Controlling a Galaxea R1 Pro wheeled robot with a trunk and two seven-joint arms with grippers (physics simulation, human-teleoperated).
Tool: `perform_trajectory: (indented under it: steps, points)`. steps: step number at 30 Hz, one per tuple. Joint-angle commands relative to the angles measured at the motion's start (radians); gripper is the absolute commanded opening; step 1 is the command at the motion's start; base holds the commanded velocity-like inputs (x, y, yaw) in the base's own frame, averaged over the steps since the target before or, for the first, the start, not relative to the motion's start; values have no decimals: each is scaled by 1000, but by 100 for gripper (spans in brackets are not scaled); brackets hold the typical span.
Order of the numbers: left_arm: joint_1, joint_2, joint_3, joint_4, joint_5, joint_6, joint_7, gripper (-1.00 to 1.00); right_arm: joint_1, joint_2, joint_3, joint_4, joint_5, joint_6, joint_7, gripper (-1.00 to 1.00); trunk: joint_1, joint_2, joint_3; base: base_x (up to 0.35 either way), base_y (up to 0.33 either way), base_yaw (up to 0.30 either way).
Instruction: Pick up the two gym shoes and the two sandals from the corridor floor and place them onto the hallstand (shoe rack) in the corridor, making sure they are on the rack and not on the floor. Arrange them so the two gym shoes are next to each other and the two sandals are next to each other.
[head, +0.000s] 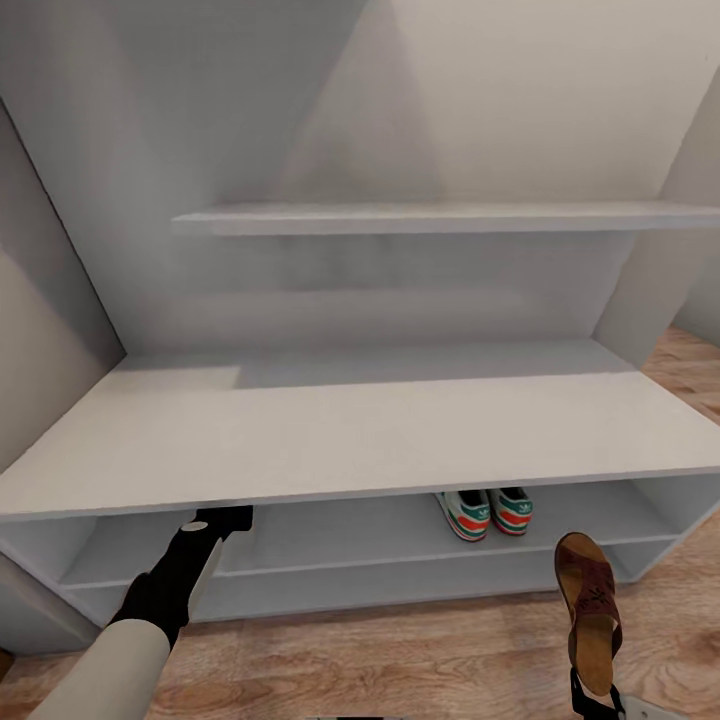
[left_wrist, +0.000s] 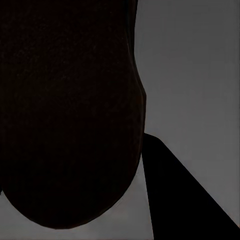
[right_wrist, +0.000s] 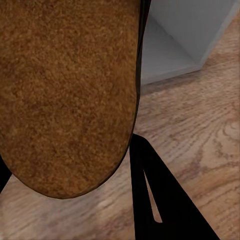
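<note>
No readable text, labels, numbers or signs appear in any view. The nearest thing to a marking is a small light emblem on the heel patch of each of the two gym shoes (head: 487, 512) on the hallstand (head: 330, 430) shelf — too small and blurred to make out as a brand or word. The sandal (head: 589, 608) carries a dark pattern on its strap — not lettering.

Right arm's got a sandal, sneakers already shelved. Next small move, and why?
Probably carry the left gripper forward to the shelf left of the gym shoes. Its sandal is still in the jaws, and that shelf stretch looks free.
</note>
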Motion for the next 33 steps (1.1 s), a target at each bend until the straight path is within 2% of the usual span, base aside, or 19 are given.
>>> perform_trajectory:
  steps: [1, 6, 7, 17, 33]
  points:
    - [0, 0, 1, -2, -13, 6, -1, -100, -1, 0, -1, 1, -7, -2, 5, -100, 0, 0, -1, 16, 4, 0]
    - [0, 0, 1, -2, -13, 6, -1, -100, -1, 0, -1, 1, -7, -2, 5, -100, 0, 0, -1, 5, 1, 0]
    - [-1, 0, 1, -2, -14, 7, -1, 100, -1, 0, -1, 1, -7, -2, 5, -100, 0, 0, -1, 0, 0, 0]
    - [0, 0, 4, -2, -15, 8, 2, 100, -1, 0, -1, 1, -7, -2, 5, -100, 0, 0, -1, -25, 0, 0]
    - [1, 4, 4, -2, -14, 4, 1, 100, -1, 0, -1, 2, -7, -2, 5, -100, 0, 0, -1, -321, 0, 0]
